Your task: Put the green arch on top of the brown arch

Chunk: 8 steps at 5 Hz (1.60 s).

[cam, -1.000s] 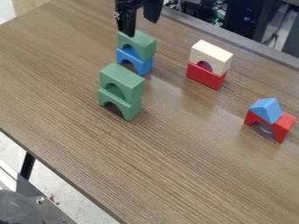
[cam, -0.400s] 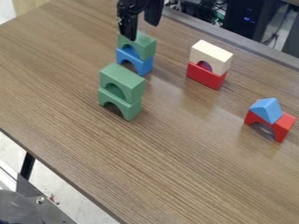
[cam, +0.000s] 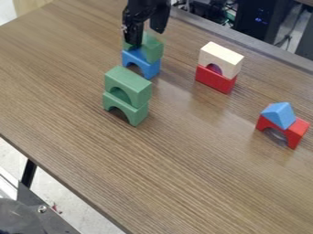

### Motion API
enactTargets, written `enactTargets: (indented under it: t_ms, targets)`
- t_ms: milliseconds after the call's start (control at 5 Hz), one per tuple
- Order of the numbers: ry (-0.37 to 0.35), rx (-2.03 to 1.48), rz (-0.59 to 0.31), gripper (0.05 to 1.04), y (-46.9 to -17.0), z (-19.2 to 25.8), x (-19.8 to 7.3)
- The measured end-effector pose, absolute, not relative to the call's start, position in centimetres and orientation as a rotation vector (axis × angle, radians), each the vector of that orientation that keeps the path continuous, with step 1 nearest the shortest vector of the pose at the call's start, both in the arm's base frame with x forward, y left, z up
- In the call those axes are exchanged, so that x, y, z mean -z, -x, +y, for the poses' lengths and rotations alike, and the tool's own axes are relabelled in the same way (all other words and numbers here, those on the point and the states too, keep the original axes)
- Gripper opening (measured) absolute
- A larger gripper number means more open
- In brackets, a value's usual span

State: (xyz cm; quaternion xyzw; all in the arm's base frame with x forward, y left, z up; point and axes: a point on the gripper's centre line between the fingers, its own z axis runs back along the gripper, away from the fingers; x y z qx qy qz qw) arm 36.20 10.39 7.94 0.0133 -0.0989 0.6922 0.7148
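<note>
The black gripper point(cam: 147, 35) hangs at the top of the view, fingers apart, over the green arch point(cam: 152, 48) that sits on a blue arch point(cam: 147, 67). Its left finger covers part of the green arch's near-left side; the right finger is at the arch's far side. Whether either touches it, I cannot tell. Two more green arches stand stacked in front, the upper one point(cam: 128, 81) on the lower one point(cam: 136, 113). A cream-tan arch point(cam: 225, 58), the nearest to brown here, rests on a red block point(cam: 215, 79).
To the right, a blue triangular block point(cam: 279, 115) sits on a red arch point(cam: 295, 131). All the stacks stand on the brown wooden table point(cam: 183, 169). Beyond its far edge are a dark computer case point(cam: 256, 20) and cables.
The gripper has come down and slightly right, from above the green arch on the blue arch to beside its upper part. The blocks have stayed where they were.
</note>
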Motion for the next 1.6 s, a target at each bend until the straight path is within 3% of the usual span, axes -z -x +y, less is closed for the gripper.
enactTargets:
  t_ms: [200, 400, 600, 1000, 1200, 1400, 1600]
  targets:
    - [-0.041, -1.535, -0.203, 0.945, -36.0, 10.4, -7.0]
    - [-0.033, -1.542, -0.198, 0.66, -35.9, 10.3, -6.7]
    - [-0.007, -1.558, -0.178, 0.582, -35.9, 10.0, -6.7]
    - [0.187, -1.557, -0.213, 0.582, -38.4, 7.3, -12.2]
    - [0.246, -1.508, -0.21, 0.582, -39.6, 4.4, -13.8]
    - [0.271, -1.472, -0.245, 0.582, -40.8, 1.6, -15.3]
    - [0.258, -1.455, -0.225, 0.582, -41.7, -0.2, -14.5]
